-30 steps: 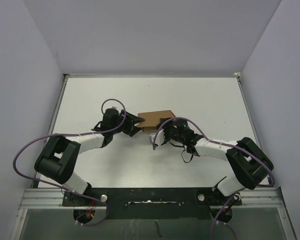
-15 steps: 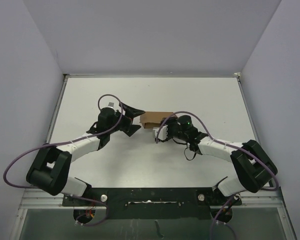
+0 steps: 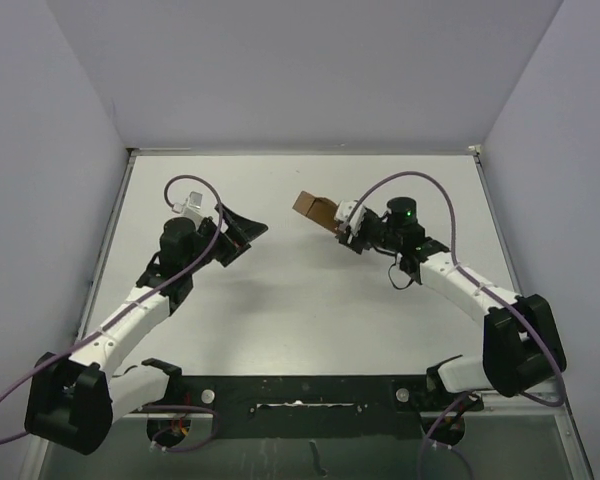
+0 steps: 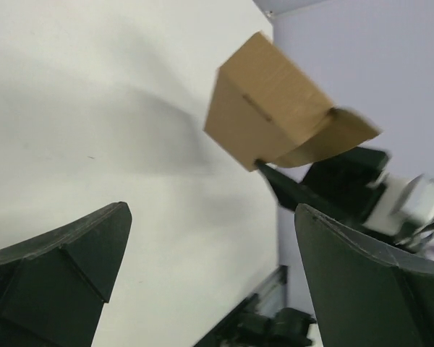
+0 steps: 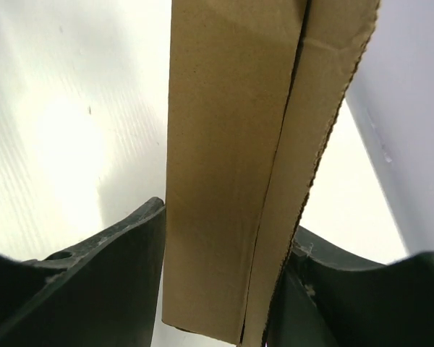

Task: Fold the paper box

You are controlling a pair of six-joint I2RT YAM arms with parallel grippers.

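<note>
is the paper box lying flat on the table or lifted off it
Lifted: the paper box sits clamped in the right gripper, and the left wrist view shows it in the air, its shadow on the table.

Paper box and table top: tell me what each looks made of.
The paper box looks like brown cardboard: matte, with a faint fibrous grain and a ragged, serrated cut edge in the right wrist view. The table top is a smooth white sheet with a slight sheen, plastic or laminate; I cannot tell which.
</note>
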